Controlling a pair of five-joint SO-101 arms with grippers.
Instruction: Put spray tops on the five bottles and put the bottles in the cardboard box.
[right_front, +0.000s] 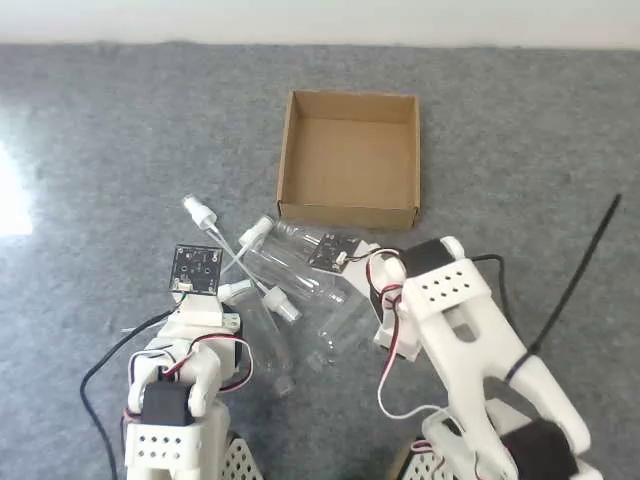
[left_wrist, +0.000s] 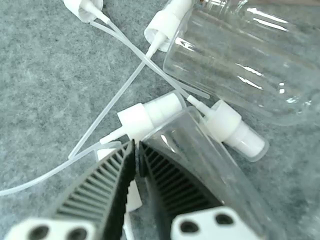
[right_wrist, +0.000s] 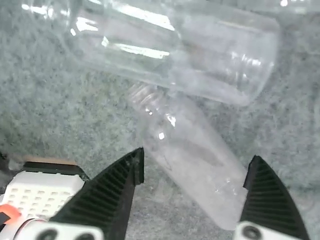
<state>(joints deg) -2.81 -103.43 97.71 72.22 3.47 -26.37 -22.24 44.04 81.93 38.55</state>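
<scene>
Several clear bottles (right_front: 300, 275) lie in a heap on the grey carpet in front of the cardboard box (right_front: 298, 155). White spray tops (right_front: 200, 212) with long thin tubes lie crossed among them. My left gripper (left_wrist: 134, 146) is shut, its tips just short of a spray top (left_wrist: 150, 115) that sits at the base of a lying bottle (left_wrist: 210, 170). Two more tops (left_wrist: 167, 22) (left_wrist: 235, 131) lie beyond it. My right gripper (right_wrist: 196, 156) is open and low, with an uncapped bottle (right_wrist: 190, 145) lying between its fingers (right_wrist: 117, 182). A larger bottle (right_wrist: 170, 50) lies across just past it.
The box stands open at the far side, close behind the heap. The left arm (right_front: 185, 390) and the right arm (right_front: 470, 340) come in from the near edge. A black cable (right_front: 575, 285) rises at the right. Bare carpet spreads to both sides.
</scene>
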